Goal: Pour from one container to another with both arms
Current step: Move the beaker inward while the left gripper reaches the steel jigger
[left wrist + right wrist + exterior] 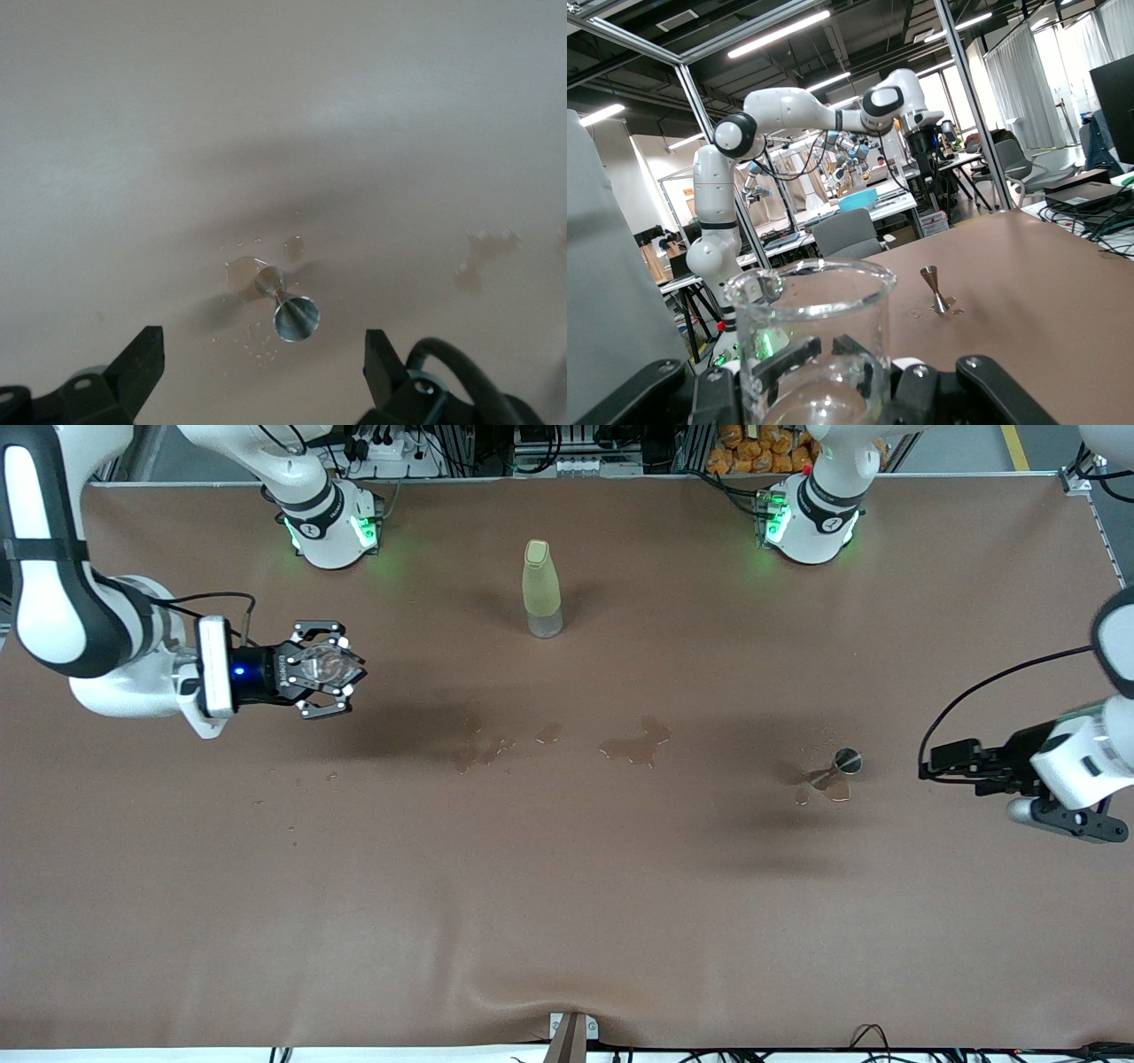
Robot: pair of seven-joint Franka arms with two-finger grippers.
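Observation:
The squat clear glass cup [321, 664] is held upright in the air over the right arm's end of the table, with my right gripper [332, 669] shut on it. In the right wrist view the cup [811, 336] fills the foreground, the right gripper [824, 363] clamped round its lower wall. The small metal jigger [843, 763] stands on the table toward the left arm's end, in a wet patch. My left gripper [930, 766] hovers beside it, open and holding nothing. In the left wrist view the jigger shows ahead of the left gripper [261, 345]. It also shows in the right wrist view, jigger.
A tall pale yellow-green bottle [541, 589] stands between the two arm bases. Spilled liquid marks the brown table cover at the middle [636, 746] and toward the right arm's end [483, 748]. A small puddle [833, 788] lies at the jigger's foot.

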